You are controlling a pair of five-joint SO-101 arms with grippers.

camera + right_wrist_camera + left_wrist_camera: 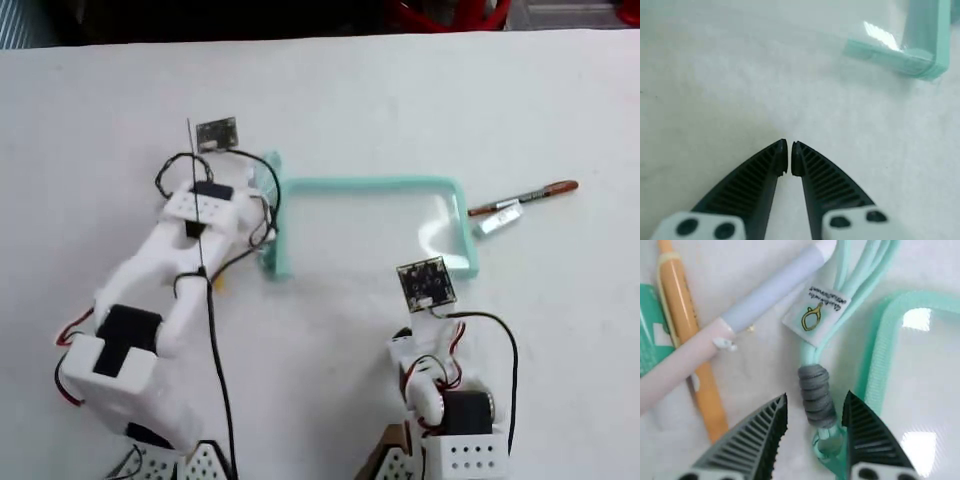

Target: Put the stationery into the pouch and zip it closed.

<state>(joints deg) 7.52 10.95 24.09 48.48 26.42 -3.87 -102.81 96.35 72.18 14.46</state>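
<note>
Mint-edged clear pouch point(370, 185) lies flat, with a grey-beaded cord point(815, 396).

white table point(100, 90) | mint-edged clear pouch point(370, 185) centre | brown pen point(525, 197) just right of it

- A white tag point(815, 314) on the mint cord point(860, 275) carries a yellow outlined, lemon-shaped emblem and two lines of dark script, too small to read.
- A teal item point(650, 325) bears white marks, not legible.
</note>
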